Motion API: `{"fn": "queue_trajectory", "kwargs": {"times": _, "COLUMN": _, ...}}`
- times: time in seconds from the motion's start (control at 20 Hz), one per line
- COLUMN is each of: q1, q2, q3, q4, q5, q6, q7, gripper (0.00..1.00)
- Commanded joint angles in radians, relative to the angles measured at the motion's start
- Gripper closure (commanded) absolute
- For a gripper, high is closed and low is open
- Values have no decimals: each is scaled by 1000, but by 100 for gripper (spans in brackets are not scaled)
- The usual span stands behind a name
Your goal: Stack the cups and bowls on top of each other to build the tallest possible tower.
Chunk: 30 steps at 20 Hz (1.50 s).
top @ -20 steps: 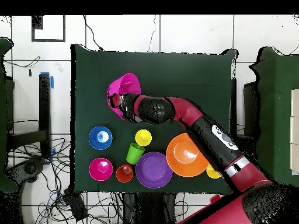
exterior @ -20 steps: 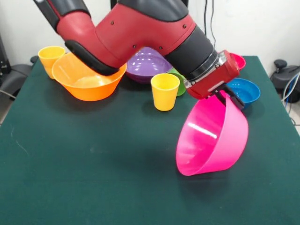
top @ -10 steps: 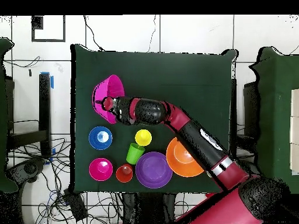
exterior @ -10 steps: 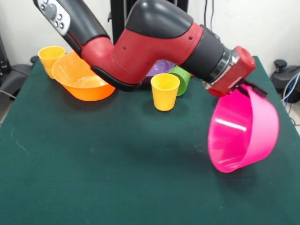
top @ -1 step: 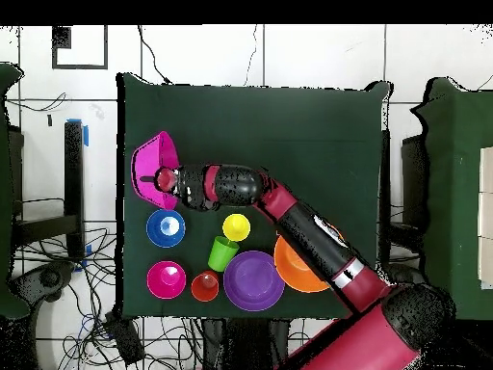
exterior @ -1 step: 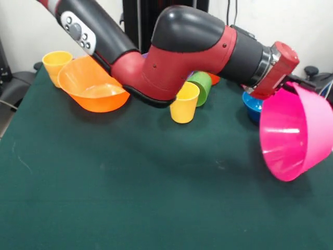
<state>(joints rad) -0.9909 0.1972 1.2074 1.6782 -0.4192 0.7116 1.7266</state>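
The hand (exterior @ -1 step: 291,83) grips the hot pink bowl (exterior @ -1 step: 294,135) by its rim, tilted steeply beside the blue bowl (exterior @ -1 step: 251,104). Risk: a single-edge grip may slip.

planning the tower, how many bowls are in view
5: hot pink bowl tilted in the gripper, blue bowl, crimson bowl, purple bowl, orange bowl partly under the arm.

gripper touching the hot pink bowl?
Touching. In the front view the gripper clamps the rim of the hot pink bowl, which hangs tilted above the table.
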Motion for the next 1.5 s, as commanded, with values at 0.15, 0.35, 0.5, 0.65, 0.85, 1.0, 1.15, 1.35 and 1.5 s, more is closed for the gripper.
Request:
{"fn": "queue_trajectory", "kwargs": {"times": 0.15, "q1": 31, "q2": 144, "q3": -13, "q4": -79, "q5": 71, "q6": 186, "q7": -324, "gripper": 100}}
{"fn": "queue_trajectory", "kwargs": {"times": 0.35, "q1": 34, "q2": 176, "q3": 1, "q4": -106, "q5": 90, "q6": 219, "q7": -351, "gripper": 100}}
{"fn": "queue_trajectory", "kwargs": {"times": 0.5, "q1": 38, "q2": 204, "q3": 10, "q4": -136, "q5": 102, "q6": 243, "q7": -371, "gripper": 100}}
{"fn": "queue_trajectory", "kwargs": {"times": 0.65, "q1": 41, "q2": 211, "q3": 16, "q4": -156, "q5": 98, "q6": 258, "q7": -381, "gripper": 100}}
{"fn": "queue_trajectory", "kwargs": {"times": 0.85, "q1": 47, "q2": 225, "q3": 24, "q4": -189, "q5": 91, "q6": 277, "q7": -395, "gripper": 100}}
{"fn": "queue_trajectory", "kwargs": {"times": 1.0, "q1": 54, "q2": 237, "q3": 33, "q4": -219, "q5": 86, "q6": 295, "q7": -417, "gripper": 100}}
{"fn": "queue_trajectory", "kwargs": {"times": 1.15, "q1": 59, "q2": 246, "q3": 41, "q4": -236, "q5": 81, "q6": 306, "q7": -429, "gripper": 100}}
{"fn": "queue_trajectory", "kwargs": {"times": 1.35, "q1": 66, "q2": 257, "q3": 51, "q4": -255, "q5": 77, "q6": 321, "q7": -446, "gripper": 100}}
{"fn": "queue_trajectory", "kwargs": {"times": 1.5, "q1": 68, "q2": 265, "q3": 57, "q4": -262, "q5": 78, "q6": 323, "q7": -464, "gripper": 100}}
